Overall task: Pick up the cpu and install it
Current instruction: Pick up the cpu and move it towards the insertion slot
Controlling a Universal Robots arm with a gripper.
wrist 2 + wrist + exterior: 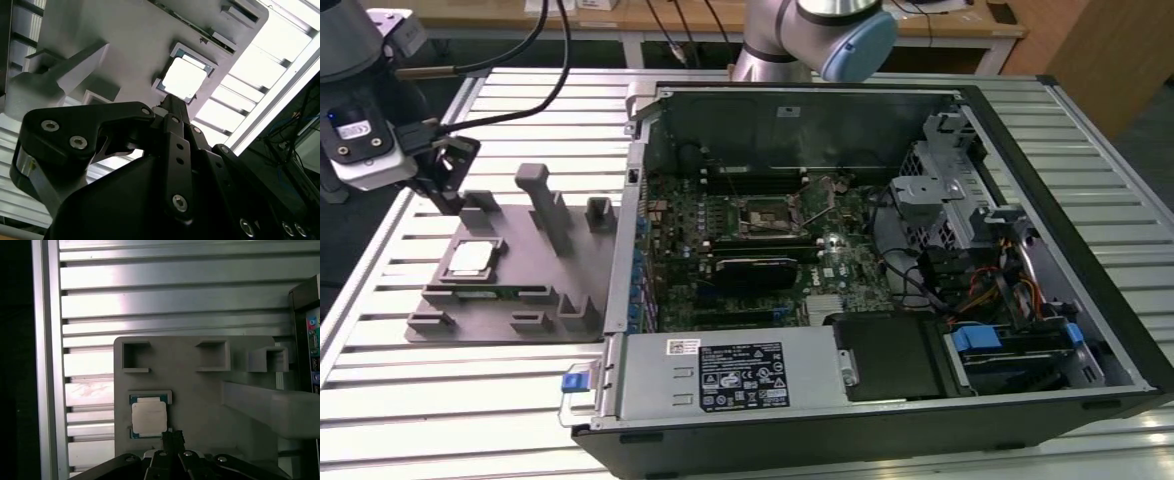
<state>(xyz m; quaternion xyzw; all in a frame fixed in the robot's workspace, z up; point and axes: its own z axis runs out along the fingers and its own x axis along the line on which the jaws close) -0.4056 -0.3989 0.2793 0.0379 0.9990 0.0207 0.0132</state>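
Note:
The cpu, a small square chip with a silvery top, lies flat in a recess of the grey holder plate on the exterior view's left. Both wrist views show the cpu seated in its pale frame. My gripper hangs just above the plate, behind the cpu. Its black fingers come to one narrow tip, shut on nothing, close beside the chip's edge and apart from it. The metal-framed socket sits on the motherboard inside the open computer case.
The open case fills the middle and the exterior view's right, with a silver power supply at its front. Tall grey posts rise from the holder plate beside my gripper. Everything rests on a slatted metal table.

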